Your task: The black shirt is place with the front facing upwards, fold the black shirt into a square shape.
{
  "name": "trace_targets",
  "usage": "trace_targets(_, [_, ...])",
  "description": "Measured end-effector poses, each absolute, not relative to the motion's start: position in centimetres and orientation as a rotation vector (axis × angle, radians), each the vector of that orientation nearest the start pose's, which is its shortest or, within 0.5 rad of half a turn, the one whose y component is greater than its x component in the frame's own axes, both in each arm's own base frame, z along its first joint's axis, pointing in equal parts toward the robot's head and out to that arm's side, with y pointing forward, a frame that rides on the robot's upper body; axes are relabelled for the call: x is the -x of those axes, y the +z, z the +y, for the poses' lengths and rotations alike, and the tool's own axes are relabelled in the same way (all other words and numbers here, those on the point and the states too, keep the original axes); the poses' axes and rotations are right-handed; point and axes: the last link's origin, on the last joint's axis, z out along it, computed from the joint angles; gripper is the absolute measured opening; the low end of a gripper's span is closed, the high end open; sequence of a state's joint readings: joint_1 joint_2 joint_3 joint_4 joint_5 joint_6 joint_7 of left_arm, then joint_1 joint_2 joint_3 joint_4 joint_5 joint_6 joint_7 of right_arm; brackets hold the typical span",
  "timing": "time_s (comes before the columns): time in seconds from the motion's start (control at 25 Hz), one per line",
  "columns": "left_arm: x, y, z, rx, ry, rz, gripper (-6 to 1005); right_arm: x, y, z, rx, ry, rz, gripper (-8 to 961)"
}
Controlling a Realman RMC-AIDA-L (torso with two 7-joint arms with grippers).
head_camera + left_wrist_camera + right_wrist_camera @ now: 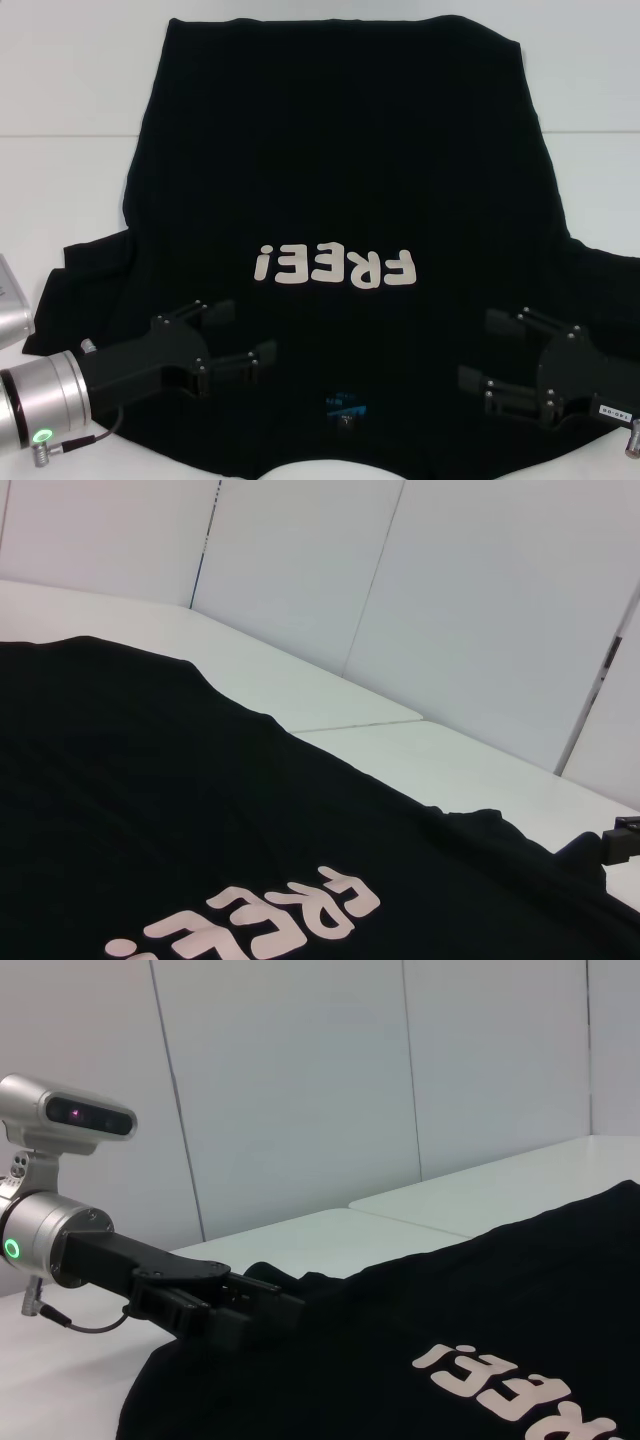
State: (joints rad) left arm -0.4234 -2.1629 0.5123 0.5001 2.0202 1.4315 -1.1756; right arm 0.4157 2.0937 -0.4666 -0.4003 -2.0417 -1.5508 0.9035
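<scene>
Black, soft cloth, the large black shirt with cream "FREE!" lettering lies flat and front-up on the white table, collar and small blue neck label nearest the robot. It should be light, limp and prone to wrinkling; the shoulder edges look like the best holds. The left gripper and right gripper hover over the shoulders, fingers spread, gripping nothing.
</scene>
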Motion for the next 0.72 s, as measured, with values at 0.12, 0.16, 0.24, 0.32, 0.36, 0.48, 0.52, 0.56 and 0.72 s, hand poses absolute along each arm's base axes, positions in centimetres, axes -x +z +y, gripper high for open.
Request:
trace_targets(0.12, [30.4, -4.3, 29.0, 2.501, -0.756, -0.801, 932, -31.1, -3.0, 27.4, 2.574, 0.777, 0.487, 882])
trace_targets(0.16, [30.4, -4.3, 29.0, 2.501, -0.757, -0.804, 931, -31.1, -3.0, 27.4, 2.574, 0.777, 0.487, 882])
trace_targets(0.24, [30.4, -4.3, 29.0, 2.500, -0.758, -0.807, 930, -31.1, -3.0, 27.4, 2.574, 0.777, 0.487, 883])
trace_targets(0.32, [30.4, -4.3, 29.0, 2.500, -0.758, -0.807, 929, -31.1, -3.1, 27.4, 2.574, 0.778, 0.487, 883])
trace_targets(0.36, [30.4, -4.3, 29.0, 2.500, -0.759, -0.809, 928, -31.1, -3.1, 27.4, 2.574, 0.778, 0.487, 883])
trace_targets(0.48, [30.4, -4.2, 29.1, 2.487, -0.774, -0.857, 926, -31.0, -3.1, 27.4, 2.573, 0.781, 0.487, 883])
trace_targets(0.52, [30.4, -4.0, 29.3, 2.470, -0.790, -0.913, 925, -31.0, -3.1, 27.4, 2.572, 0.782, 0.488, 883])
trace_targets(0.56, [30.4, -3.5, 29.6, 2.450, -0.803, -0.973, 925, -31.0, -3.1, 27.4, 2.570, 0.784, 0.490, 883])
trace_targets(0.72, [30.4, -0.8, 30.9, 2.372, -0.874, -1.243, 922, -31.0, -3.1, 27.5, 2.567, 0.787, 0.493, 884])
